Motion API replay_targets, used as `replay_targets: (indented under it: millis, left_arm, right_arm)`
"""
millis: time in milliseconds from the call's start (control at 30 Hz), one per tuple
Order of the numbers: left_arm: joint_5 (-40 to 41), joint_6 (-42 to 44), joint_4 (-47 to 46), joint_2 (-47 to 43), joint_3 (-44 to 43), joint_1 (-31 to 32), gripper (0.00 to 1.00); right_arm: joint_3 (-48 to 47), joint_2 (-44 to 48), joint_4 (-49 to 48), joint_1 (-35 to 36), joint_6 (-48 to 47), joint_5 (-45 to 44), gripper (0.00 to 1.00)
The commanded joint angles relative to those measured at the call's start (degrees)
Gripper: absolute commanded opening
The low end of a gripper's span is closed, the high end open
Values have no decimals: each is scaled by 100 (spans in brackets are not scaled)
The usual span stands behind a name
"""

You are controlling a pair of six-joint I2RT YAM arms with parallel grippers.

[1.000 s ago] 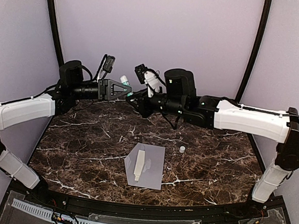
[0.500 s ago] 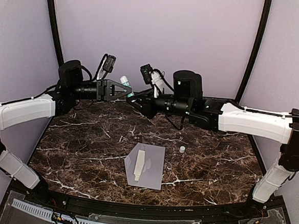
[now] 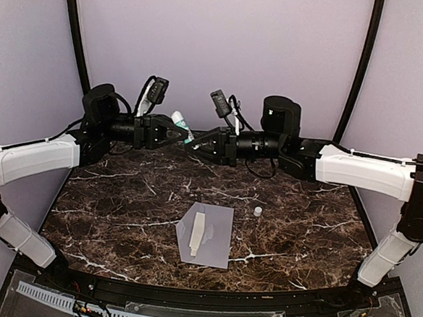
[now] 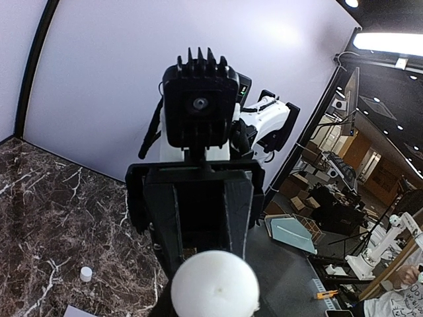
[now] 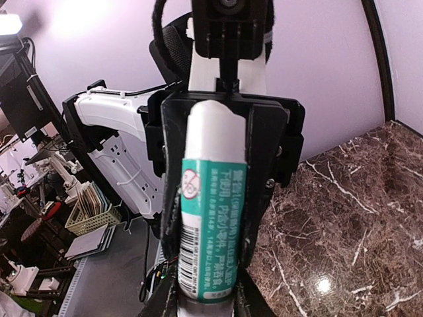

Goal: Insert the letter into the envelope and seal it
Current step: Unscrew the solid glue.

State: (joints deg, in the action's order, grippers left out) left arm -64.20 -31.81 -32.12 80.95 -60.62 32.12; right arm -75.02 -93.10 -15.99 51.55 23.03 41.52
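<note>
Left hand (image 3: pixel 173 130): raised above the far side of the bench (image 3: pixel 122 196), pinching a white cylindrical plastic glue stick with a teal label (image 5: pixel 206 218). In the right wrist view its two black fingers lie close along both sides of the stick's upper part.

Right hand (image 3: pixel 197 141): raised opposite, tip to tip with the left. Its fingers flank the barcode end of the stick. Whether they are pressing on it or only standing alongside cannot be told.

A small white cap (image 3: pixel 257 212) stands on the bench, apart from both hands, so the stick is probably uncapped.

The pale grey-lavender paper envelope (image 3: pixel 217 239) lies flat near the front middle of the bench, its triangular flap open to the left. A narrow cream folded letter (image 3: pixel 197 234) lies along the flap edge. Whether it is tucked inside cannot be told.

Step in hand, by judgement: readying the glue stick for sealing.
- Hold the stick body firmly in one hand and let the other work only the end.
- Align both hands on the stick's axis so that it does not slip out sideways.
- Confirm that the letter is fully inside before gluing the flap.
</note>
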Motion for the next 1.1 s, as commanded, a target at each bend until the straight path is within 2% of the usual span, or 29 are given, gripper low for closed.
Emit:
replay_targets:
  millis: [0, 167, 300, 467, 700, 1067]
  left_arm:
    - [-40, 91, 124, -128, 14, 62, 0]
    - [652, 335, 730, -206, -70, 51, 0]
    - [1056, 287, 946, -155, -118, -31, 0]
    - [1240, 195, 981, -112, -110, -110, 0]
    - [1202, 125, 963, -30, -114, -118, 0]
    - [1165, 138, 1005, -15, -142, -118, 0]
  right_arm:
    - [-213, 100, 5, 13, -183, -420, 33]
    - [-166, 369, 682, 20, -616, -1443, 63]
    - [-164, 512, 1360, 108, -1031, -2060, 70]
    - [-152, 532, 1863, 231, -1168, -2504, 71]
    - [-461, 161, 2018, 414, -1336, -2612, 59]
    - [-836, -104, 2019, 443, -1456, -2798, 52]
